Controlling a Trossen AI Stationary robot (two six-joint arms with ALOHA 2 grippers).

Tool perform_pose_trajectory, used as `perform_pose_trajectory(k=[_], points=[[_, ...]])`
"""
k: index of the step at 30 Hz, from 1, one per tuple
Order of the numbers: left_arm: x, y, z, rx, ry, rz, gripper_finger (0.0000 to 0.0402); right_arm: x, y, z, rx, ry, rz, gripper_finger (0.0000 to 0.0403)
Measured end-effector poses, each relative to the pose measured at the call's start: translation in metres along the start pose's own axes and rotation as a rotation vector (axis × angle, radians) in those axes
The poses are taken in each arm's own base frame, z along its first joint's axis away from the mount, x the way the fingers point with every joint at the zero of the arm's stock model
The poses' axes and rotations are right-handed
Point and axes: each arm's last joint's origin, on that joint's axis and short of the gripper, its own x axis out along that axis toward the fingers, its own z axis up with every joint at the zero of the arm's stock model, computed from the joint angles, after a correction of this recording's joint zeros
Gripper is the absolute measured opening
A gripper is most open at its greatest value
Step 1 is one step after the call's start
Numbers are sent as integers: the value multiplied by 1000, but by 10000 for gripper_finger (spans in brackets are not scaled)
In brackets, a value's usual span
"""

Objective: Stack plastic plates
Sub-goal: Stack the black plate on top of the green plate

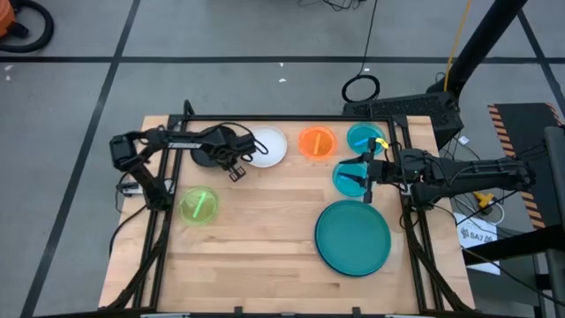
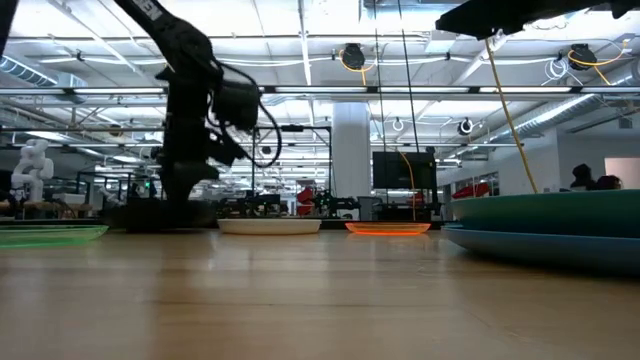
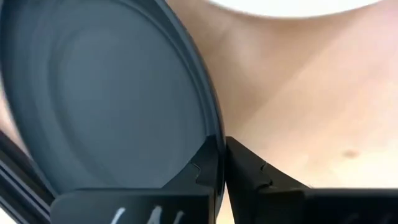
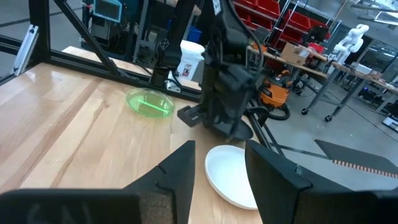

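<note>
The left gripper (image 3: 222,163) is reaching down at the far left of the wooden table (image 1: 265,221), and its two dark fingers (image 3: 258,174) are pinching the rim of the small round black plastic plate (image 3: 106,93), one finger inside the rim and one outside. That black plate (image 1: 212,148) is being lifted near the table's far edge, just left of the small round white plastic plate (image 1: 267,147). To the right of the white plate the small round orange plastic plate (image 1: 317,142) is sitting flat, well apart from the arm. The small round lime green plastic plate (image 1: 198,205) is resting nearer, towards the left edge.

The right gripper (image 1: 365,177) is hovering over the far right of the table with its jaws standing apart and holding nothing. It is hanging above one translucent cyan round plastic plate (image 1: 346,177), while a second translucent cyan plate (image 1: 362,137) is lying just beyond, at the far edge. Nearer on the right, the large round teal plastic plate (image 1: 353,235) is sitting on top of the large blue plate (image 2: 540,245), whose rim is showing beneath it in the low view.
</note>
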Motion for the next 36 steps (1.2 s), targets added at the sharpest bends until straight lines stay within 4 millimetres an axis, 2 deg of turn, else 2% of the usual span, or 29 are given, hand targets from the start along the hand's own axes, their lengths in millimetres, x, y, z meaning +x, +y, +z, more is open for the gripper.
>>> perform_pose_trajectory(k=[8, 15, 21, 27, 36], points=[[-43, -27, -18, 157, -175, -50, 17, -1, 0, 4, 16, -42, -3, 132], [-66, -79, -31, 441, -396, -125, 17, -8, 5, 11, 53, -103, 34, 132], [-95, -128, -41, 650, -725, -235, 17, -18, 9, 20, 107, -192, 83, 132], [-122, -164, -55, 781, -1008, -344, 17, -23, 23, 27, 194, -271, 312, 132], [-145, -182, -68, 843, -1226, -403, 16, -31, 51, 43, 212, -408, 600, 132]])
